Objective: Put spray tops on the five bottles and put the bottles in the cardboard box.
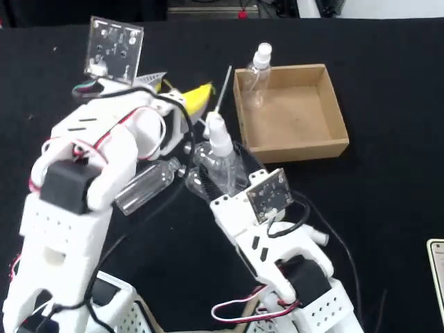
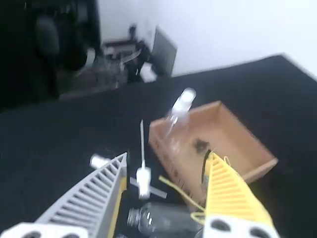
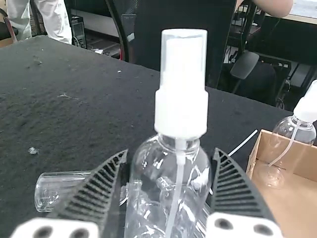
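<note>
Right fingers [image 3: 94, 193] snug on capped bottle [image 3: 168, 198], left fingers [image 2: 94, 193] apart above spray top [image 2: 143, 177]

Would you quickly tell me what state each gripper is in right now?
Left gripper: open, holding nothing.
Right gripper: shut on the spray-topped bottle.

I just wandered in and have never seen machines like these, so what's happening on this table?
The right arm holds a clear plastic bottle with a white spray top upright in its shut jaws, beside the brown cardboard box. Another capped clear bottle already stands in a corner of that box. The left arm has its jaws open near a loose white spray top with a long tube. Three uncapped clear bottles lie on the black table.
</note>
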Controlling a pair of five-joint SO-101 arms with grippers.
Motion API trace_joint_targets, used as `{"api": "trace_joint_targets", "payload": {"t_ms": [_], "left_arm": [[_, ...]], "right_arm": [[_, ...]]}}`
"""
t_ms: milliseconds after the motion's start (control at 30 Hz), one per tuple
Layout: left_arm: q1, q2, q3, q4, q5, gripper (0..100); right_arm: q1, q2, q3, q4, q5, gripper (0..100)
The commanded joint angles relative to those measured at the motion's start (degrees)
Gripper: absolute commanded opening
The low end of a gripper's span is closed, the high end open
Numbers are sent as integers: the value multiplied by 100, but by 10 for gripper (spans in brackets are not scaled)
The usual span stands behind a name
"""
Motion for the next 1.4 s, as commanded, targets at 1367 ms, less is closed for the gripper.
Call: {"api": "trace_joint_targets", "payload": {"t_ms": [1367], "left_arm": [[-2158,44,2932,132,-53,242]], "right_arm": [[5064,1191,-1956,1600,1196,187]]}}
